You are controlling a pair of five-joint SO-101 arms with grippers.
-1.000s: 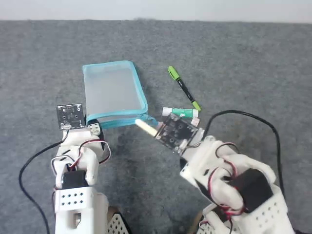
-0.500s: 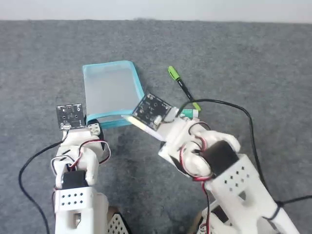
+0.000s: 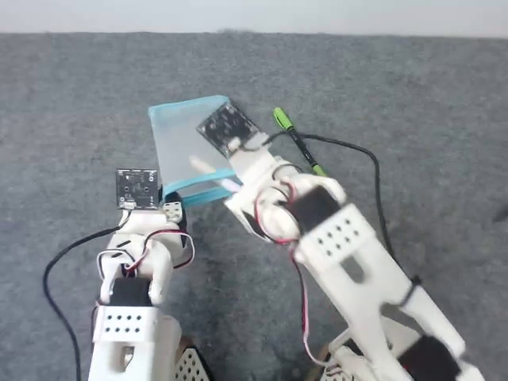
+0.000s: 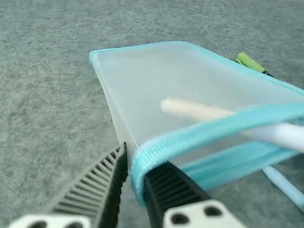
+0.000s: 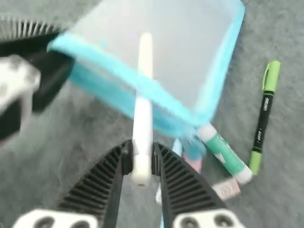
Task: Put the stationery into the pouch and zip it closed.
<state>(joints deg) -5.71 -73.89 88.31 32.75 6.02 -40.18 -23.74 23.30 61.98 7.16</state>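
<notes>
Pinching the pouch (image 4: 156,80) by its open lip at left with the left gripper (image 4: 135,164). Feeding a cream pen (image 5: 142,109) halfway in, right gripper (image 5: 141,159) clamped on its tail (insertion step). Next: push deeper, let go, then fetch glue stick (image 5: 223,154) and green marker (image 5: 262,118) lying rightward.

pouch (image 3: 186,139): frosted clear w/ turquoise zip trim. pen (image 5: 142,109): cream. marker (image 5: 263,114): lime & black. glue stick (image 5: 223,154): white w/ green band. bench (image 3: 413,95): speckled grey. left end effector (image 4: 135,161) & right end effector (image 5: 141,147): black, ribbed.

Open pouch (image 4: 142,80) w/ pen (image 5: 143,99) half in
</notes>
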